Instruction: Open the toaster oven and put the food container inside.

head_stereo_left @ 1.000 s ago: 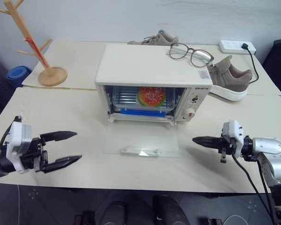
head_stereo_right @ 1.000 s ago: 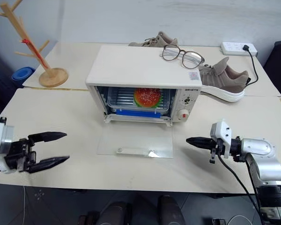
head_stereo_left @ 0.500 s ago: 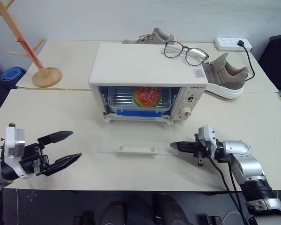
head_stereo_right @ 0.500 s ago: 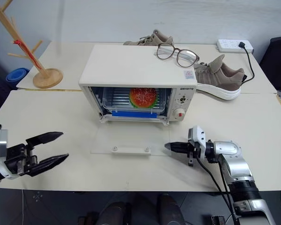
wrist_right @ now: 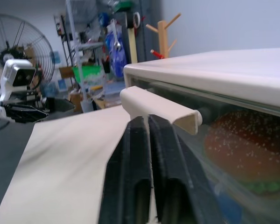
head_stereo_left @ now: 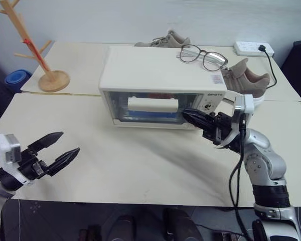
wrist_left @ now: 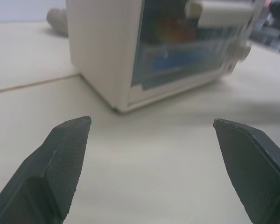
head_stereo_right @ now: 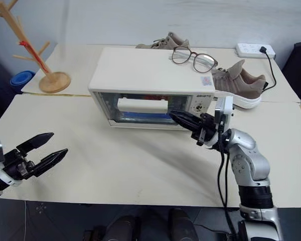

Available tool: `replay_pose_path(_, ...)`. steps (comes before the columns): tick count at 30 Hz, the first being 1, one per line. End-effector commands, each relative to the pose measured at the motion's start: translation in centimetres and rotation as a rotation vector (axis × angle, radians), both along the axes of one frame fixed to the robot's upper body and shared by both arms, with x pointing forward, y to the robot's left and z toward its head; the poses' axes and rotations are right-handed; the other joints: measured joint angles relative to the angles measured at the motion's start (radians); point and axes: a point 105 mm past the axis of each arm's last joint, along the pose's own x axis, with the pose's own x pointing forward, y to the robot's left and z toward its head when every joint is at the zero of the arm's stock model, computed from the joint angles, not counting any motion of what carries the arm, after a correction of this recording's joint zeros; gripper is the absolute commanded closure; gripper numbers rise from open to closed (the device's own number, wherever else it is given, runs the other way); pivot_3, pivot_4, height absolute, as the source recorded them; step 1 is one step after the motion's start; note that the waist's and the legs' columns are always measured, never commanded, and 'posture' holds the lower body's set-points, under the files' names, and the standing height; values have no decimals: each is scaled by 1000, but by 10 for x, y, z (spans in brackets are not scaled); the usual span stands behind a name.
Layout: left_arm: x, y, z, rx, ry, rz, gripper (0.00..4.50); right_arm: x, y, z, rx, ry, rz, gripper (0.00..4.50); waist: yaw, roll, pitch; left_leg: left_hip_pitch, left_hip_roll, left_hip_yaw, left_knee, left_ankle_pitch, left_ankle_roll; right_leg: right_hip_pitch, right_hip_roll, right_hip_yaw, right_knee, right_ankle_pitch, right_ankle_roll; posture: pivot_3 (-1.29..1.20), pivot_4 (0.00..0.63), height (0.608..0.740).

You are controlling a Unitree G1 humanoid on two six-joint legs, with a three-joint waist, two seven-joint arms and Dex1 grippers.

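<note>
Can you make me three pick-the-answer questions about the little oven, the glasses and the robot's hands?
1. Where do the glasses lie?
A. on top of the toaster oven
B. on the floor
C. in a shoe

2. How many shoes are behind the oven?
A. five
B. two
C. none

3. How is the oven's glass door?
A. lying flat open
B. taken off
C. up against the oven's front

Answers: 1 A, the glasses rest on the oven's white top. 2 B, one shoe sits behind it and another shoe at its right. 3 C, the door stands upright, with the right gripper at its front.
</note>
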Motion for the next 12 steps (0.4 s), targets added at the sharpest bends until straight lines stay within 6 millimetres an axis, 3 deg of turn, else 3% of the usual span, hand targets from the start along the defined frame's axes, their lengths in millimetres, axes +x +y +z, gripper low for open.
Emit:
replay_pose_path(1, -9, 2, -9, 128, 9, -31, 0, -16, -19, -11, -158, -100, 23, 2902, 2, 0, 0, 0, 0, 0, 0, 0, 1, 0, 0, 0, -1, 0, 0, 0, 150, 740)
replay_pose_path(5, -24, 6, -27, 239, 39, -43, 0, -30, -47, -42, -349, -109, 32, 1524, 1, 0, 0, -1, 0, 3, -1, -3, 4, 0, 0, 2, -5, 0, 0, 0, 150, 740)
replay_pose_path(9, -22, 11, -28, 247, 8, 2, 0, -41, -64, -61, -423, -98, 28, 270, 5, 0, 0, 0, 1, 3, -1, -2, 3, 0, 0, 2, -3, 0, 0, 0, 150, 740)
replay_pose_path(10, -19, 11, -26, 246, -15, 17, 0, -43, -68, -65, -424, -64, 22, 27, 6, 0, 0, 1, 1, 3, -1, -2, 3, 1, 0, 1, -3, 0, 0, 0, 150, 740)
replay_pose_path(12, -13, 10, -23, 248, -19, 50, 0, -39, -74, -65, -358, -26, -49, 27, 6, 0, 0, 2, 1, 3, 0, -1, 2, 2, 0, 1, -1, 0, 0, 0, 150, 740)
